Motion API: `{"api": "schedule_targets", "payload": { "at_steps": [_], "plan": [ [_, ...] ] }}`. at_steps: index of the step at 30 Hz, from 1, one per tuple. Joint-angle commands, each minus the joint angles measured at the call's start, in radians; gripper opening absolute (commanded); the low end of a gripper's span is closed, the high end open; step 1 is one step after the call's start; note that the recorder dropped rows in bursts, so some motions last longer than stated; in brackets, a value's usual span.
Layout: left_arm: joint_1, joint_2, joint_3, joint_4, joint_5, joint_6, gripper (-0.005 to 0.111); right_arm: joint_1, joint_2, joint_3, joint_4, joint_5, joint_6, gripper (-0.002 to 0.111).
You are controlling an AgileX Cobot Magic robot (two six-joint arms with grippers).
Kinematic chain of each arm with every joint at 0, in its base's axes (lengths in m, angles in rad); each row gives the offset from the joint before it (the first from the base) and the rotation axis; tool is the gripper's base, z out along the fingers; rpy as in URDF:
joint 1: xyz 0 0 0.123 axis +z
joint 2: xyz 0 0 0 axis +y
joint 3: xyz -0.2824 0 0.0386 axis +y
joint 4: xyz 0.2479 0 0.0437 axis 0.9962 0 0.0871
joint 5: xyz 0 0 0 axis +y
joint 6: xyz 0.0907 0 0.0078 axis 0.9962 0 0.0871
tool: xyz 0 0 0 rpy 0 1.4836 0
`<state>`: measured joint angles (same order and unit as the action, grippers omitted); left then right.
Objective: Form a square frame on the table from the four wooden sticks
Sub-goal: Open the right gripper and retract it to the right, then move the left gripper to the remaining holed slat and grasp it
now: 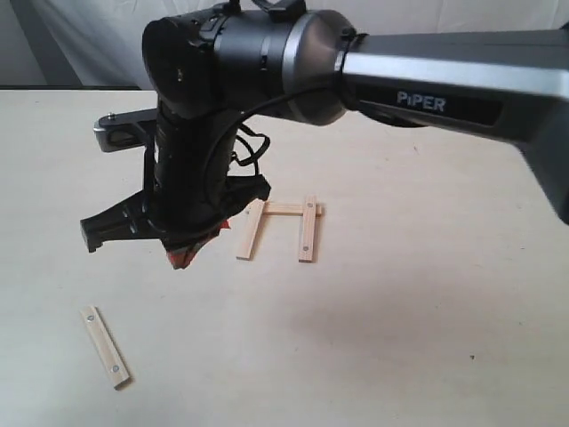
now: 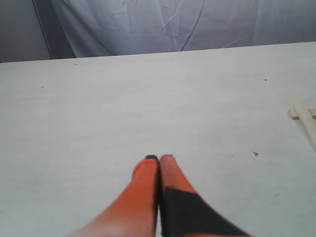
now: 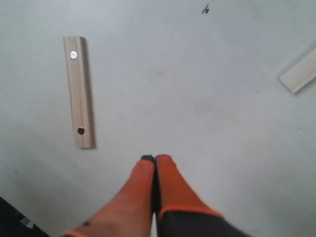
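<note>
Sticks: three make an open frame [image 1: 307, 229] mid-table [image 1: 427, 311]; fourth stick [image 1: 107, 347] lies loose at its 8 o'clock. Left gripper [image 2: 159, 158] and right gripper [image 3: 155, 159] closed tight, empty. Risk: descending unopened, right gripper would hit bare table.

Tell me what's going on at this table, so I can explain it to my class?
Three wooden sticks already lie as an open three-sided frame on the table. The fourth stick lies apart, nearer the camera. The right pincer hangs shut and empty above the table between them; the left pincer is shut and empty too.
</note>
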<state>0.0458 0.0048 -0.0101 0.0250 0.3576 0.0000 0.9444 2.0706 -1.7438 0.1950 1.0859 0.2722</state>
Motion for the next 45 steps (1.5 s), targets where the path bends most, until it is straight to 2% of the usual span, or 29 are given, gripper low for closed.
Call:
{"api": "schedule_targets", "payload": {
  "at_steps": [1,6,10,13,14,17,20,23,30,36,38,42,45],
  "plan": [
    [-0.003,-0.005,0.006,-0.002,-0.015,0.000,0.000,-0.006,-0.098,0.076,-0.015,0.004,-0.041,0.000],
    [-0.003,-0.005,0.006,-0.002,-0.015,0.000,0.000,-0.039,-0.264,0.280,-0.044,-0.091,-0.055,0.000],
    [-0.003,-0.005,0.006,-0.002,-0.015,0.000,0.000,-0.121,-0.414,0.471,-0.044,-0.186,-0.055,0.000],
    [-0.002,-0.005,0.006,0.008,-0.015,0.000,0.000,-0.277,-0.581,0.670,-0.051,-0.229,-0.054,0.000],
    [-0.002,-0.005,0.006,0.023,-0.015,0.000,0.000,-0.317,-0.611,0.703,-0.059,-0.229,-0.056,0.000],
    [-0.002,-0.005,0.006,0.114,-0.015,0.000,0.000,-0.521,-0.734,0.824,-0.077,-0.229,-0.071,0.000],
    [-0.002,-0.005,0.006,0.140,-0.043,0.000,0.000,-0.682,-0.826,0.915,-0.077,-0.220,-0.123,0.000],
    [-0.002,-0.005,0.006,0.142,-0.130,0.000,0.000,-0.767,-0.867,0.971,-0.078,-0.222,-0.167,0.000],
    [-0.002,-0.005,0.006,0.352,-0.428,0.000,0.000,-0.773,-0.879,1.041,-0.055,-0.327,-0.167,0.000],
    [-0.002,-0.005,0.006,0.362,-0.590,-0.015,0.000,-0.773,-0.879,1.042,-0.024,-0.366,-0.167,0.000],
    [-0.002,-0.005,0.006,0.307,-0.632,-0.111,0.000,-0.773,-0.879,1.042,-0.013,-0.369,-0.167,0.000],
    [-0.004,-0.005,0.006,0.182,-0.646,-0.445,0.000,-0.773,-0.879,1.042,-0.011,-0.373,-0.167,0.000],
    [-0.004,-0.005,0.006,0.182,-0.660,-0.473,0.000,-0.773,-0.879,1.042,-0.009,-0.373,-0.167,0.000]
  ]
}}
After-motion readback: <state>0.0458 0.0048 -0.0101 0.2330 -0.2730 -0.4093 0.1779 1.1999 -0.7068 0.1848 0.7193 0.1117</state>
